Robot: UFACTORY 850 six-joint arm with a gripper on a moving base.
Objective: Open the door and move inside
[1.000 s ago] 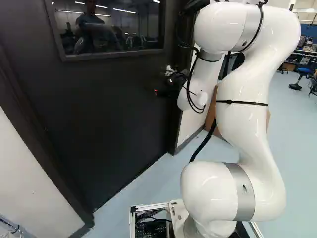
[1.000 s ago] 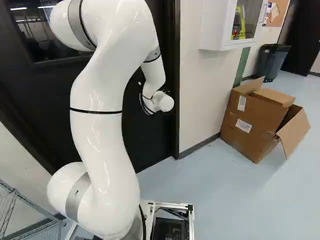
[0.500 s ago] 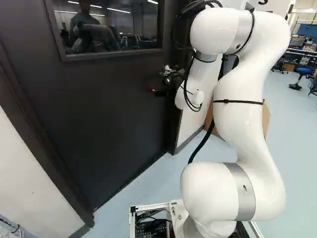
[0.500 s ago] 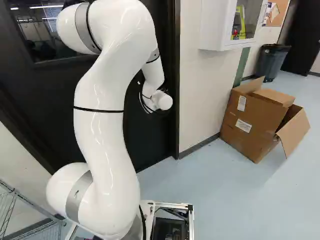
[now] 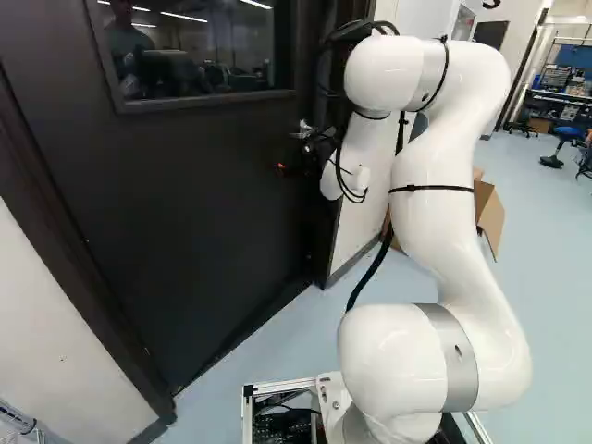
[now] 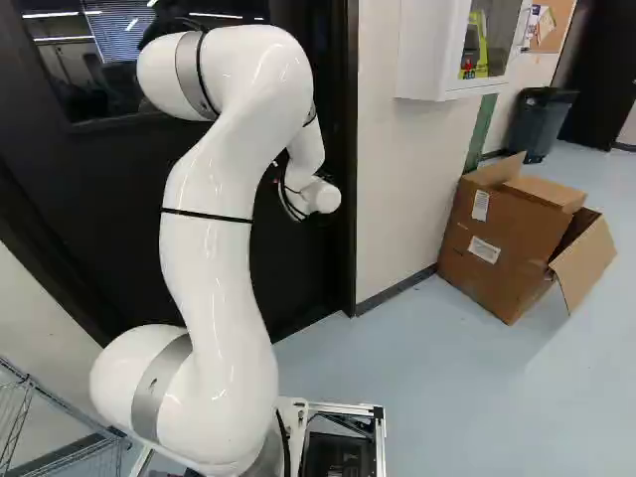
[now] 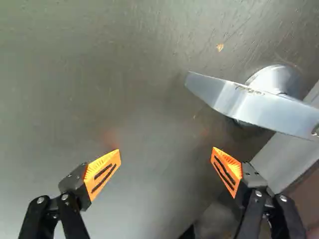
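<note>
The dark door (image 5: 185, 203) with a window stands ajar, swung slightly inward from its frame. Its silver lever handle (image 5: 303, 131) is close above my gripper (image 5: 289, 170) in the left base view. From the wrist, the handle (image 7: 254, 107) lies ahead of and beside one finger, outside the space between the two fingers. My gripper (image 7: 165, 155) is open, its orange pads wide apart, facing the door surface (image 7: 124, 79) with nothing between them. Whether the fingertips touch the door cannot be told.
The door frame (image 6: 352, 199) and white wall (image 6: 397, 189) stand right of the door. An open cardboard box (image 6: 512, 234) is on the floor, with a wall cabinet (image 6: 452, 50) above. A wire rack (image 6: 60, 417) stands at the left of the right base view.
The door has swung a little farther inward, its window and handle shifting left in the left base view. My arm has reached forward along with it. The base has not moved.
</note>
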